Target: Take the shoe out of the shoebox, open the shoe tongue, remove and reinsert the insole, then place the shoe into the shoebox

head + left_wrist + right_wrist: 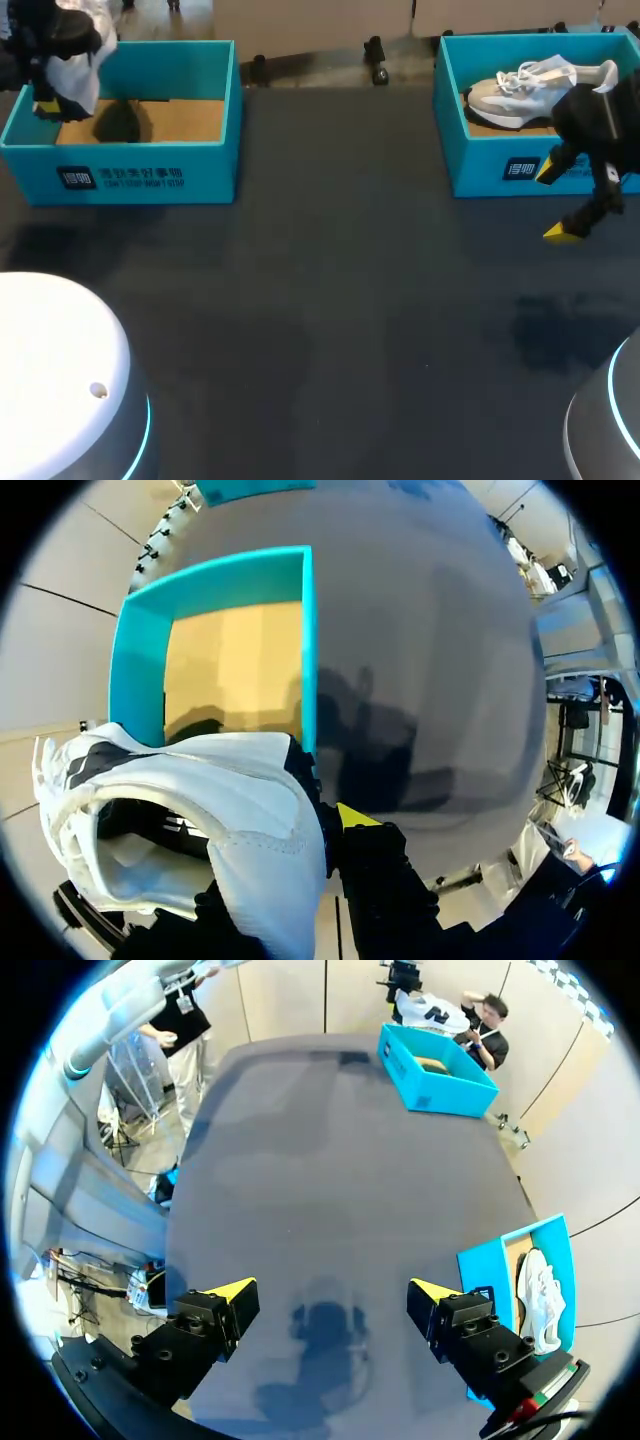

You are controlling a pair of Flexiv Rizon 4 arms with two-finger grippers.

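Observation:
A white shoe hangs over the left end of the empty teal shoebox, and my left gripper is shut on it. In the left wrist view the shoe fills the space around the gripper; one yellow fingertip presses its side, and the box's bare cardboard floor lies below. A second white shoe lies in the right teal shoebox. My right gripper hangs open and empty just in front of that box, above the table.
The dark table stretches between the two boxes. In the right wrist view the right shoebox is beside the gripper and the left shoebox stands at the far end. White robot bases sit at the near corners.

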